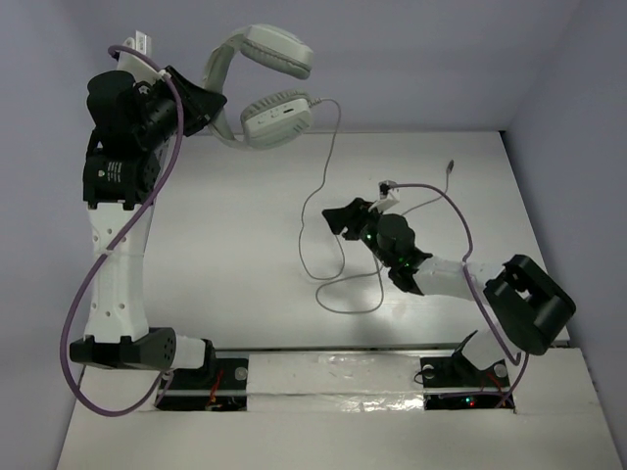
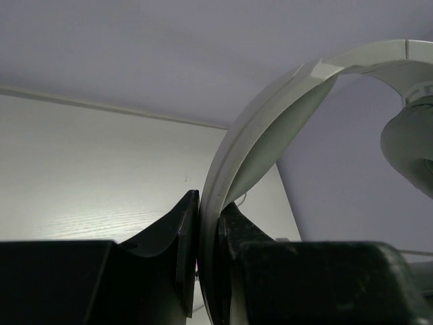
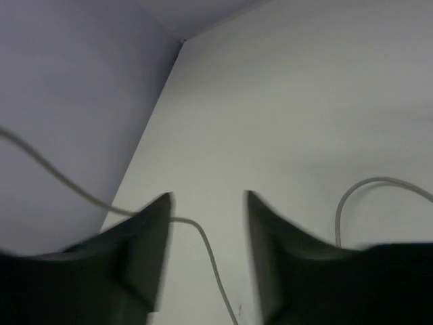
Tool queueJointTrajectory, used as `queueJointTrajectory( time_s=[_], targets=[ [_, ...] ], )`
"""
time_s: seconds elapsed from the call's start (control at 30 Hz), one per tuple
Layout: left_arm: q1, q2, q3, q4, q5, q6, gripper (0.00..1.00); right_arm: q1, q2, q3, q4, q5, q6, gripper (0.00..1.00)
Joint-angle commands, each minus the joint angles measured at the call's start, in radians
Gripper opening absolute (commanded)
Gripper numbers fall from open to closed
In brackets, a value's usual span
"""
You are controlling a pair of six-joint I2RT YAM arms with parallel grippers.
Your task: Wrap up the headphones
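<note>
The white headphones (image 1: pixel 263 80) hang in the air at the top left, held by their headband (image 2: pixel 270 122). My left gripper (image 1: pixel 211 110) is shut on the headband, one finger on each side (image 2: pixel 206 230). One earcup (image 1: pixel 278 116) hangs below the band. The thin grey cable (image 1: pixel 328 186) runs from that earcup down to the table, loops (image 1: pixel 343 294) and ends in a plug (image 1: pixel 450 166) at the right. My right gripper (image 1: pixel 343 217) is open low over the table beside the cable; in the right wrist view the cable (image 3: pixel 210 254) passes between my fingers (image 3: pixel 206 203).
Purple robot cables (image 1: pixel 98 274) run along both arms. The white table (image 1: pixel 225 255) is walled by pale partitions at the back and sides. A gap with the arm bases lies at the near edge (image 1: pixel 333 377).
</note>
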Motion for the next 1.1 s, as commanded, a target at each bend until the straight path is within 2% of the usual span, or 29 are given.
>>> queueJointTrajectory(
  time_s=[0.0, 0.07, 0.1, 0.17, 0.23, 0.3, 0.4, 0.57, 0.6, 0.67, 0.7, 0.77, 0.83, 0.87, 0.9, 1.0, 1.07],
  targets=[
    [0.005, -0.016, 0.031, 0.153, 0.042, -0.082, 0.00, 0.001, -0.059, -0.066, 0.023, -0.033, -0.045, 0.43],
    [0.005, -0.015, 0.034, 0.159, 0.042, -0.088, 0.00, 0.012, -0.073, -0.077, 0.019, -0.116, -0.061, 0.23],
    [0.005, -0.014, 0.034, 0.159, 0.045, -0.091, 0.00, 0.022, -0.065, -0.071, 0.010, -0.150, -0.093, 0.07],
    [0.005, -0.016, 0.033, 0.162, 0.048, -0.096, 0.00, 0.061, -0.024, -0.056, 0.013, -0.220, -0.114, 0.06],
    [0.005, -0.016, 0.030, 0.168, 0.059, -0.102, 0.00, 0.090, 0.014, -0.042, 0.028, -0.215, -0.137, 0.36],
    [0.005, -0.018, 0.033, 0.169, 0.059, -0.107, 0.00, 0.090, 0.085, -0.048, 0.107, -0.234, -0.128, 0.74],
    [0.014, -0.013, 0.044, 0.158, 0.062, -0.102, 0.00, 0.090, 0.166, -0.047, 0.184, -0.248, -0.124, 0.79],
    [0.014, -0.011, 0.054, 0.161, 0.065, -0.107, 0.00, 0.101, 0.272, 0.041, 0.188, -0.287, -0.125, 0.79],
    [0.014, -0.010, 0.054, 0.162, 0.066, -0.110, 0.00, 0.101, 0.333, 0.056, 0.192, -0.287, -0.125, 0.77],
    [0.014, -0.007, 0.053, 0.162, 0.068, -0.119, 0.00, 0.110, 0.359, 0.091, 0.201, -0.300, -0.125, 0.71],
    [0.014, -0.005, 0.053, 0.164, 0.060, -0.121, 0.00, 0.121, 0.366, 0.102, 0.197, -0.296, -0.125, 0.63],
    [0.023, -0.005, 0.047, 0.164, 0.036, -0.130, 0.00, 0.147, 0.382, 0.127, 0.180, -0.290, -0.125, 0.59],
    [0.023, -0.014, 0.003, 0.197, 0.007, -0.166, 0.00, 0.191, 0.404, 0.141, 0.165, -0.287, -0.125, 0.50],
    [0.023, -0.022, -0.025, 0.214, -0.006, -0.185, 0.00, 0.208, 0.410, 0.147, 0.160, -0.276, -0.124, 0.45],
    [0.023, -0.036, -0.054, 0.236, -0.028, -0.203, 0.00, 0.225, 0.413, 0.150, 0.157, -0.270, -0.124, 0.28],
    [0.086, -0.059, -0.194, 0.328, -0.027, -0.295, 0.00, 0.279, 0.378, 0.123, 0.122, -0.256, -0.110, 0.01],
    [0.156, -0.071, -0.286, 0.383, -0.052, -0.328, 0.00, 0.302, 0.309, 0.076, 0.117, -0.242, -0.090, 0.00]
  ],
)
